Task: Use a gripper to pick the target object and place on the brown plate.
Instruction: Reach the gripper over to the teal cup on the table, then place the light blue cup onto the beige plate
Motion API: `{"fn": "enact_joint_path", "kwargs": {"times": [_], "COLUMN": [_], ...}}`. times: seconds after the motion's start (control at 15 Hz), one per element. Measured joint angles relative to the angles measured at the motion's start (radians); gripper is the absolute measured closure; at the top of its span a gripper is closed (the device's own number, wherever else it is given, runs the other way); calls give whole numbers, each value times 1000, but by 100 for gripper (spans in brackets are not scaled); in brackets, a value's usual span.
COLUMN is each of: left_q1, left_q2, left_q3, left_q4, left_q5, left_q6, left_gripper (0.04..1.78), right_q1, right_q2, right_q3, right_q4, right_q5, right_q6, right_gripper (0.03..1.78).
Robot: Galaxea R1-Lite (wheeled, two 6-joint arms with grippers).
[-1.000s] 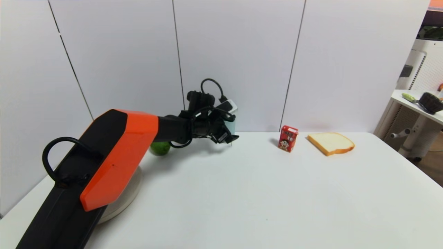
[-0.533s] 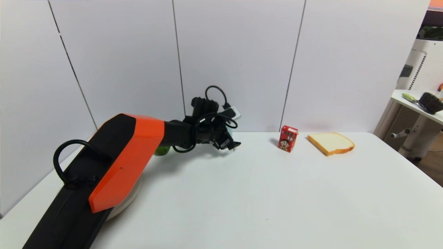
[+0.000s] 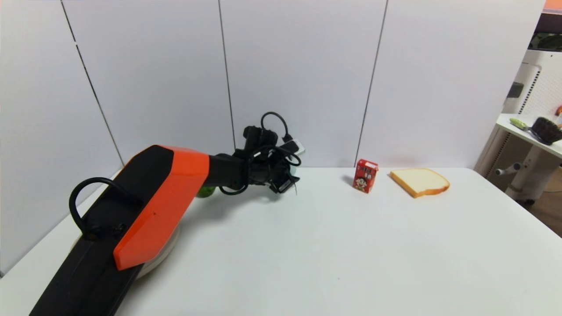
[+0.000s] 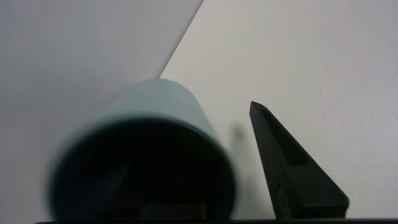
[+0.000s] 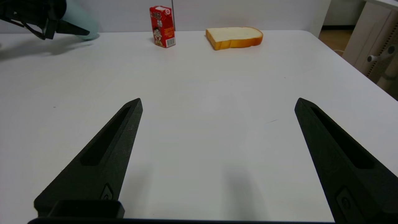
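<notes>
**A:** Where is the left arm?

**B:** It runs from 8 o'clock on the table (image 3: 351,245), taking the far wall as 12, up to about 11. The orange link slopes upward, the black forearm is nearly level, and the left gripper (image 3: 291,181) hangs low over the top, tips toward 3 o'clock.

**A:** And the cup?

**B:** From the head it is hidden behind the claw. The left wrist camera looks down on its dark mouth, the cup (image 4: 155,102) standing at the table's far edge by the wall.

**A:** Is it gripped?

**B:** No. One finger (image 4: 289,161) sits beside the cup with a strip of table between them; the other finger is out of sight. The jaws are closing, not yet clamped.

**A:** The plate?

**B:** At 8 o'clock, mostly under the orange link; only the plate (image 3: 163,253) rim shows. A lime (image 3: 204,191) peeks out behind the forearm at 10.

**A:** Right arm?

**B:** Only its own camera shows it. The right gripper (image 5: 217,101) hovers over bare table with jaws wide apart, pointing toward 12, where a carton (image 5: 162,26) and bread (image 5: 233,36) lie around 1 o'clock.
</notes>
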Motion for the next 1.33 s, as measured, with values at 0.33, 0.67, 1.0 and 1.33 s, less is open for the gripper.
{"fn": "enact_joint_path", "kwargs": {"times": [0.33, 0.67, 1.0, 1.33], "left_q1": [7, 10, 27, 124], "left_q2": [-10, -68, -354, -757], "left_q3": [3, 19, 273, 549], "left_q4": [1, 5, 59, 245], "left_q5": [1, 1, 11, 65], "left_q6": [6, 0, -2, -2], "left_gripper": [171, 171, 171, 171], "right_q1": [0, 0, 0, 0], "right_q2": [0, 0, 0, 0], "right_q3": [0, 0, 0, 0], "right_q4": [0, 0, 0, 0], "right_q5": [0, 0, 0, 0], "right_q6": [0, 0, 0, 1], "right_gripper": [12, 12, 12, 12]}}
